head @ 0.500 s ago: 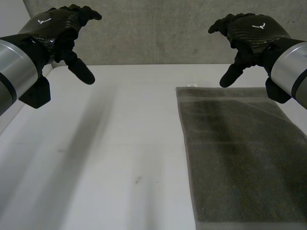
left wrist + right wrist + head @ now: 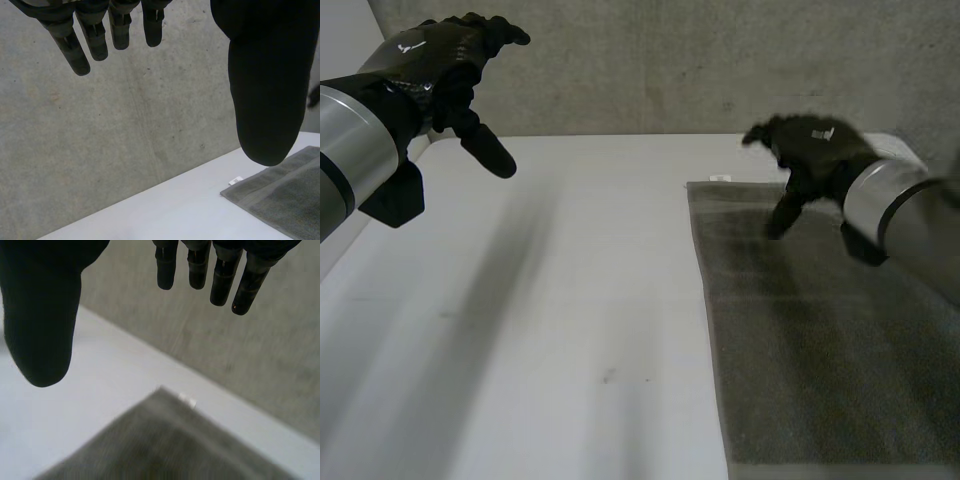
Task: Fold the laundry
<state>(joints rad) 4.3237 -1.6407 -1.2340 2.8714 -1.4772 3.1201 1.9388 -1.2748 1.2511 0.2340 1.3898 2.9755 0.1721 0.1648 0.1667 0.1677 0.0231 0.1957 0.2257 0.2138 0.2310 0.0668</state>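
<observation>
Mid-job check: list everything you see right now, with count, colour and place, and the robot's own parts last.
towel: one, dark grey-green, spread flat on the right half of the table
tag: one, small, white, at the towel's far left corner
table: one, white, bare on its left half
wall: one, grey concrete, behind the table's far edge
left arm: one, grey, at the left side of the table
right arm: one, grey, above the towel's right side
left hand: one, black, raised over the table's far left, open, holding nothing
right hand: one, black, over the towel's far end, open, holding nothing
</observation>
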